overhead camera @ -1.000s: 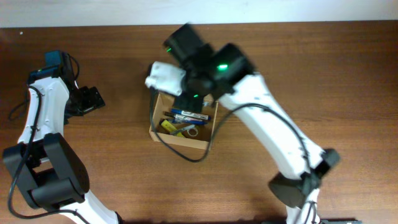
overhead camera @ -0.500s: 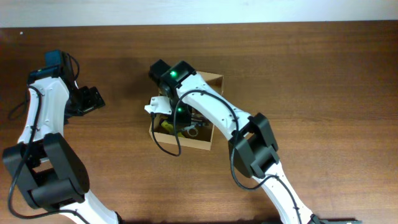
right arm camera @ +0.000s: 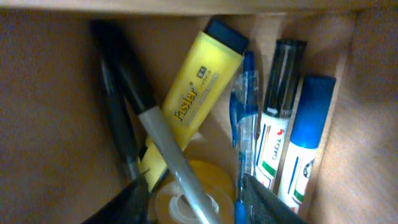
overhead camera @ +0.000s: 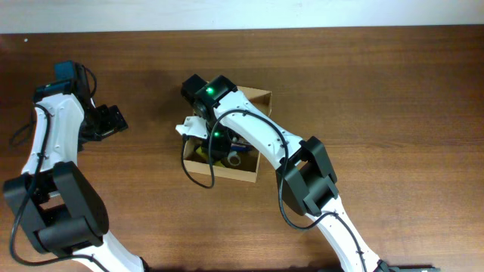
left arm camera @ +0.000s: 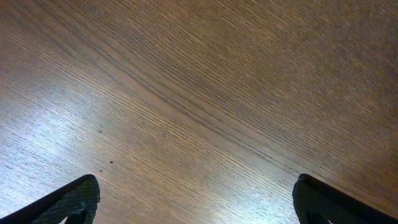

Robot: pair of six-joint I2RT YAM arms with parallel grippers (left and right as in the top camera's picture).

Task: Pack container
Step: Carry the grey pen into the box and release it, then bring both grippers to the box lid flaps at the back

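Note:
The container (overhead camera: 260, 95), a tan cardboard box, stands open-topped mid-table. My right gripper (overhead camera: 220, 143) reaches down inside it. In the right wrist view my right gripper (right arm camera: 196, 200) is open, its dark fingers apart on either side of a grey pen (right arm camera: 169, 155). That pen lies loose across a roll of tape (right arm camera: 215, 181). Also in the box are a yellow highlighter (right arm camera: 193, 93), black pens (right arm camera: 118, 93), a blue pen (right arm camera: 244, 106) and two white markers (right arm camera: 280, 99). My left gripper (overhead camera: 112, 121) hangs open over bare wood (left arm camera: 199, 112) far to the left.
The box walls (right arm camera: 50, 112) close in tightly on both sides of my right fingers. The right arm (overhead camera: 257, 136) covers much of the box from above. The left arm's base (overhead camera: 171, 271) sits at the front left.
The right arm came down from high above the box into it. Its jaws went from shut to apart, and the grey pen now lies free between them. The left arm stayed still.

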